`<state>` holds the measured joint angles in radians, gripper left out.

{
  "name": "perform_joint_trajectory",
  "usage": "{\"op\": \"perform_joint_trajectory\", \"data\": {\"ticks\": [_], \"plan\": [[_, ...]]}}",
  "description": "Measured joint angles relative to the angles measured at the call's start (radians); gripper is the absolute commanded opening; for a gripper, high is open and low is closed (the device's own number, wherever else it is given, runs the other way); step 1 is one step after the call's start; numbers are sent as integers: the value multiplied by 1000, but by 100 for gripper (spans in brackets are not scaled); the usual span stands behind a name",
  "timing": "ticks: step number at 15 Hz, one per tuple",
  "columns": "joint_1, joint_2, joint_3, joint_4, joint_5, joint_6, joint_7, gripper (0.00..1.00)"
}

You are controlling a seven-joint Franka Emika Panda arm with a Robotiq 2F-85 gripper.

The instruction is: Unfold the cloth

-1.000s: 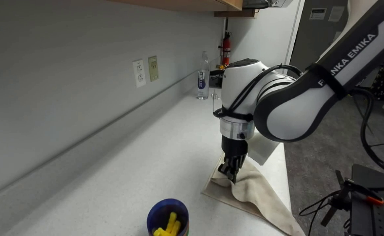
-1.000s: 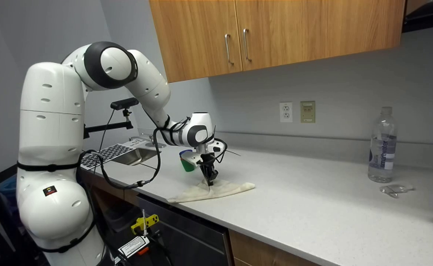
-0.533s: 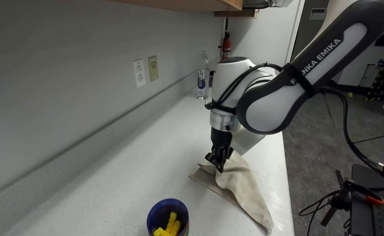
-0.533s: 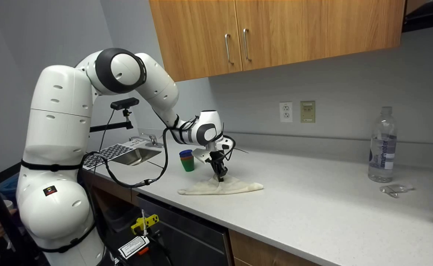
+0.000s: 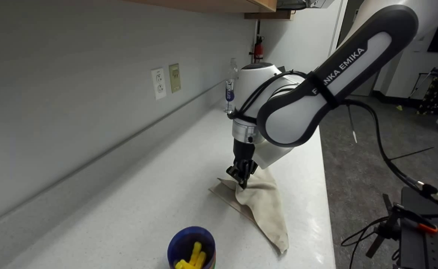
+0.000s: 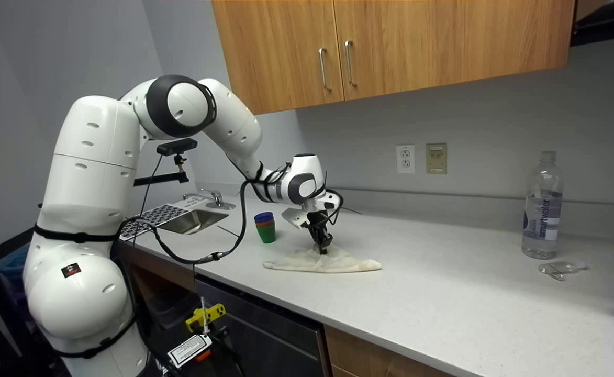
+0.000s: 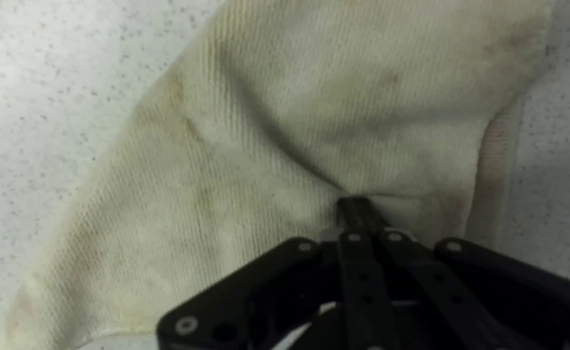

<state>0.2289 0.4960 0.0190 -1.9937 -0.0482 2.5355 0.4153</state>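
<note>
The beige cloth (image 5: 266, 204) lies rumpled and partly folded on the counter, with one flap curling over another layer. Its folds run together at the tips of my gripper (image 5: 243, 184), which points down into it. In the wrist view the ribbed, faintly stained cloth (image 7: 158, 204) fills most of the picture. There the gripper (image 7: 361, 209) has its fingers together, pinching the fabric where the creases meet; the very tips are buried in it. From the side, the cloth (image 6: 351, 263) rises to a low peak under the gripper (image 6: 322, 250), its outer parts resting on the counter.
A blue cup (image 5: 192, 239) holding yellow pieces stands near the cloth; a stack of coloured cups (image 6: 265, 228) shows in an exterior view. A water bottle (image 6: 542, 207) stands by the wall. The sink (image 6: 194, 221) and the counter's front edge (image 6: 369, 335) border the area.
My gripper has moved across the counter toward the wall, and the cloth has slid along with it, away from the front edge. The fingers have stayed together throughout.
</note>
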Motion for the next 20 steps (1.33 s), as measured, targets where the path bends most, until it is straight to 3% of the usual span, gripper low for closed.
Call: {"op": "perform_joint_trajectory", "data": {"ticks": [9, 11, 20], "plan": [[49, -110, 12, 19, -64, -242, -8, 0], [52, -127, 27, 30, -69, -244, -8, 27], [52, -71, 41, 111, -69, -215, -8, 94]]}}
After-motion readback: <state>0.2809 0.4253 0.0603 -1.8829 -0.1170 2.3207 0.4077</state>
